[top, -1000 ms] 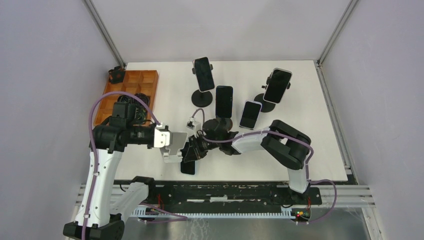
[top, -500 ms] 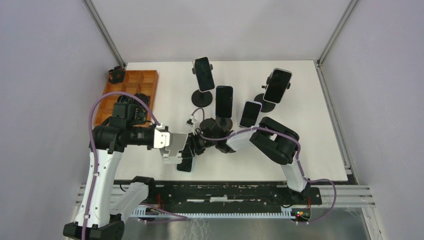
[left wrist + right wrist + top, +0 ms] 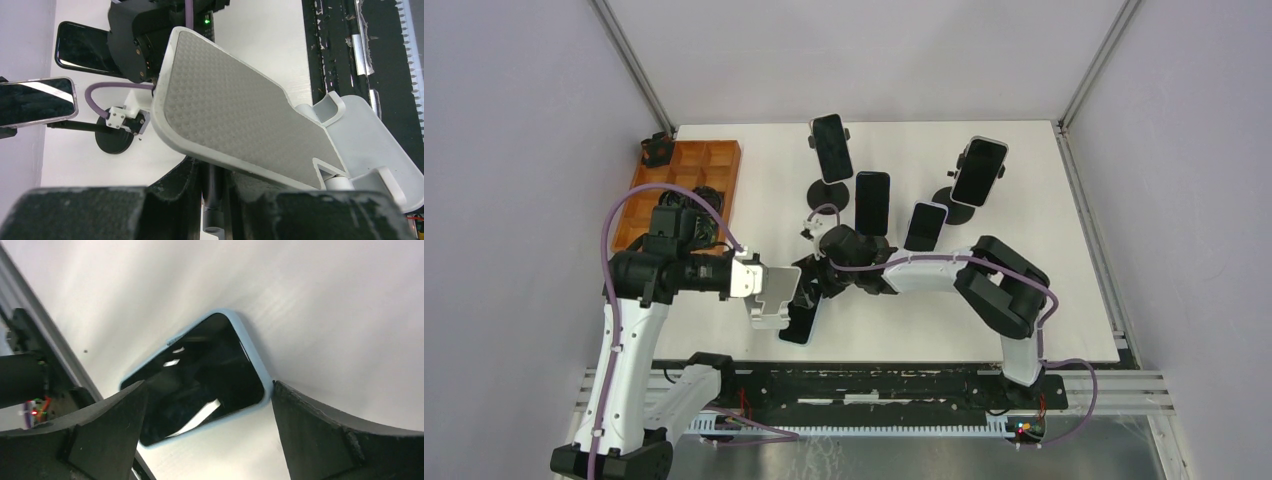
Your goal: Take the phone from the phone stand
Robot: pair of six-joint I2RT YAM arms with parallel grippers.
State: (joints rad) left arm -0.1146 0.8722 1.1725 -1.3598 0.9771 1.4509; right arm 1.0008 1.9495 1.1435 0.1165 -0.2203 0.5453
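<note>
The phone [image 3: 200,375], black screen in a light blue case, lies flat on the white table near the front edge [image 3: 801,322]. My right gripper [image 3: 209,385] hovers over it, open, a finger on each side and neither pressing it; in the top view it sits just behind the phone [image 3: 810,284]. The white phone stand [image 3: 769,297] has nothing on its grey dimpled plate [image 3: 240,120]. My left gripper [image 3: 218,200] is shut on the stand's thin post under that plate.
Several other phones stand on black stands behind: [image 3: 831,147], [image 3: 872,203], [image 3: 924,228], [image 3: 979,171]. An orange compartment tray [image 3: 686,185] sits at the left edge of the table. The right arm's purple cable [image 3: 107,90] loops close to the stand.
My right gripper has gone from shut on the phone to wide open, leaving the phone flat on the table, and has drawn back a little. The left arm and stand have not moved.
</note>
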